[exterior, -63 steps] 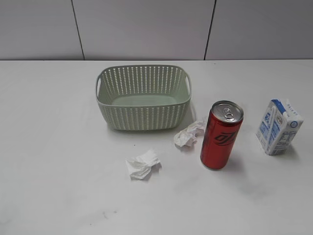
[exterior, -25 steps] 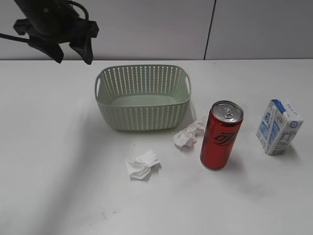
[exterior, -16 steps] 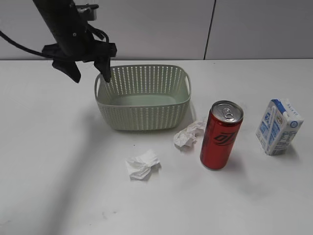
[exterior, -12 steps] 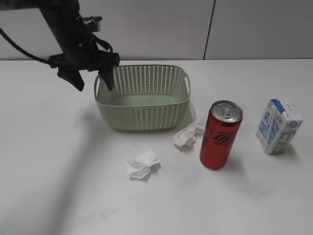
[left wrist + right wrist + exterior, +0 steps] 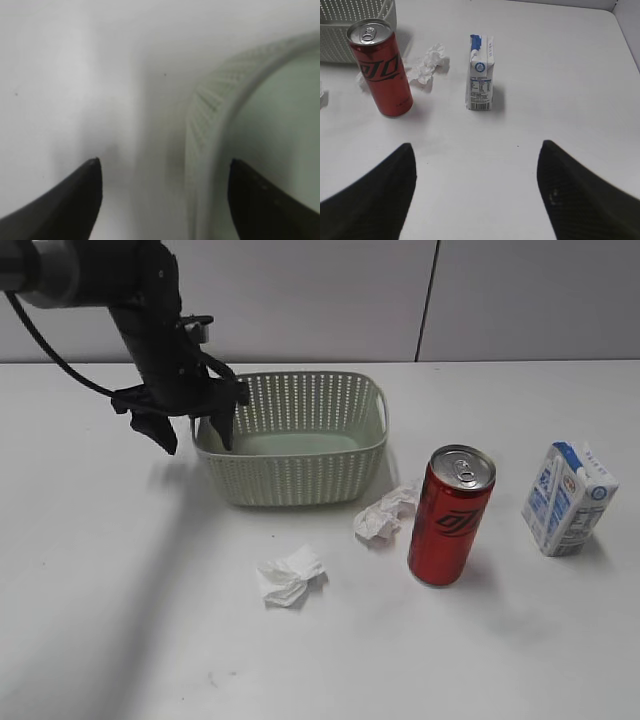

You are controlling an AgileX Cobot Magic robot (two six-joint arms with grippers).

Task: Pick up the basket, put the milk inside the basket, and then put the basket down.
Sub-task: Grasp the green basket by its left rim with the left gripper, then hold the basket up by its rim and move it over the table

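Note:
The pale sage-green basket [image 5: 295, 440] stands on the white table at the back middle. My left gripper [image 5: 196, 440] is open and straddles the basket's left wall, one finger outside and one inside. In the left wrist view the blurred basket wall [image 5: 205, 130] runs between the two fingertips [image 5: 162, 162]. The white and blue milk carton [image 5: 570, 499] stands upright at the right; it also shows in the right wrist view [image 5: 480, 72]. My right gripper [image 5: 476, 145] is open and empty, some way short of the carton, and is out of the exterior view.
A tall red soda can [image 5: 451, 515] stands between the basket and the milk. One crumpled tissue [image 5: 388, 511] lies beside the can, another [image 5: 290, 576] lies in front of the basket. A grey panelled wall [image 5: 420, 300] backs the table.
My left arm has come into view from the upper left and dropped down. Its open fingers now sit over the basket's left wall. The other objects have not moved.

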